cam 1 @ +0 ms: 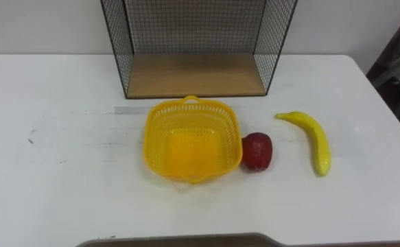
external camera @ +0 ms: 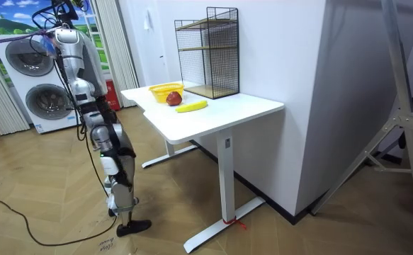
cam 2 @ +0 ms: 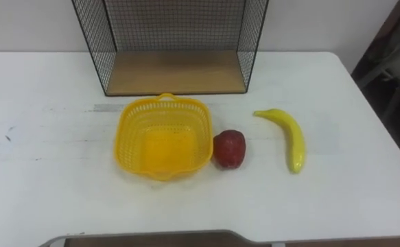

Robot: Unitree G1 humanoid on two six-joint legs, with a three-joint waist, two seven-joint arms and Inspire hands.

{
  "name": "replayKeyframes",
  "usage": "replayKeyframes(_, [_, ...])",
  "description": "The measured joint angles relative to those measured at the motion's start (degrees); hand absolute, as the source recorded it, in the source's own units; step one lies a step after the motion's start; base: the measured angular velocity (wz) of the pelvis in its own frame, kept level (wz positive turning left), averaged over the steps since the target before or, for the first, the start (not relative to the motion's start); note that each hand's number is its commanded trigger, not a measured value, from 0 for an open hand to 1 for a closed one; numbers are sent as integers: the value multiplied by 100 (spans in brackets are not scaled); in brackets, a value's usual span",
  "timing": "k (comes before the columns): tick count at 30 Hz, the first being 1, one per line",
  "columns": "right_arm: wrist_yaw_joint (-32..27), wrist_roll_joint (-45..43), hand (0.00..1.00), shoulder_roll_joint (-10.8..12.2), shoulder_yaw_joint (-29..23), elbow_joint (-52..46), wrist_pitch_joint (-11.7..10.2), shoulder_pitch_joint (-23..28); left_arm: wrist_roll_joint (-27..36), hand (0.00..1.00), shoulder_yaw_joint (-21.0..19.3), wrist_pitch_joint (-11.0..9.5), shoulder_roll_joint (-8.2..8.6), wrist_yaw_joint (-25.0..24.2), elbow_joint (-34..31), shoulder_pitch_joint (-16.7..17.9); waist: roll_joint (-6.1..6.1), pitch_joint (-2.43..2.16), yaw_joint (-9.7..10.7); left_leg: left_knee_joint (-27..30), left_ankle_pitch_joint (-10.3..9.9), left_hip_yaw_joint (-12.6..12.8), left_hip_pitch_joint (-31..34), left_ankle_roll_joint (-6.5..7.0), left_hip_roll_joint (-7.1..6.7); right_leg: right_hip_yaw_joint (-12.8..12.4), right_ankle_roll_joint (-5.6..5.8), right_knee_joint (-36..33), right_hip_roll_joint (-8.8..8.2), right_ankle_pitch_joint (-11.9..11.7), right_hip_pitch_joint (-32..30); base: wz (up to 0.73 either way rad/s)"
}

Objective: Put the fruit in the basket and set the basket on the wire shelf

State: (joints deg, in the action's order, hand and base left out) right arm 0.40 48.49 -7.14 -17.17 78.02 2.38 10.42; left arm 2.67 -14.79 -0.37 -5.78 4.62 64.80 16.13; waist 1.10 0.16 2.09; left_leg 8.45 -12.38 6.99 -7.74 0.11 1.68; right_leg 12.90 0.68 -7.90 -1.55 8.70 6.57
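A yellow plastic basket (cam 1: 186, 147) stands empty in the middle of the white table (cam 1: 62, 185). A red apple (cam 1: 257, 151) sits against the basket's right side. Further right lies a yellow banana (cam 1: 314, 137), apart from both. Behind the basket, at the table's far edge, stands the black wire shelf (cam 1: 193, 74) with a wooden bottom board and an open front. In the room view I stand upright at the table's near end, facing it, my right hand (external camera: 87, 98) down at my side.
A wall runs just behind the shelf (external camera: 207, 49), which has upper levels. Bare table top stretches to the left of the basket and along the front edge. Washing machines (external camera: 40, 78) stand behind me across the wooden floor.
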Motion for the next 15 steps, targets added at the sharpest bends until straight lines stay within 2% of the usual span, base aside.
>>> replayKeyframes(4, [-525, 1024, 0, -17, -1075, -181, 32, -33, -113, 0, -145, 53, -113, 49, 62, 156, 33, 5, 119, 26, -4, 31, -61, 0, -1, -45, -13, -104, -12, 51, -1, -2])
replayKeyframes(8, [-1192, 1614, 0, -155, -1782, -644, -27, -177, -227, 0, -348, 80, -196, 99, 33, 202, 55, -1, 267, 22, -10, 15, -76, 4, -13, -43, -6, -175, -37, 93, -21, 0])
replayKeyframes(11, [-1674, 1774, 0, -196, -2109, -1134, -140, -248, -225, 0, -351, 87, -210, 113, -52, 230, 75, -10, 351, 18, -10, 24, -81, 6, -19, -56, -2, -201, -43, 106, -57, 0])
replayKeyframes(12, [-1929, 1872, 0, -200, -2241, -1466, -239, -289, -233, 0, -352, 83, -211, 126, -91, 268, 109, -29, 392, 16, -8, 26, -65, 7, -20, -63, -2, -222, -43, 106, -57, -6])
replayKeyframes(15, [-2590, 1876, 0, -263, -2486, -2281, -456, -387, -237, 0, -350, 78, -215, 154, -120, 239, 117, -27, 431, 27, -7, 82, -50, 8, -19, -134, -7, -299, -37, 112, -144, -11])
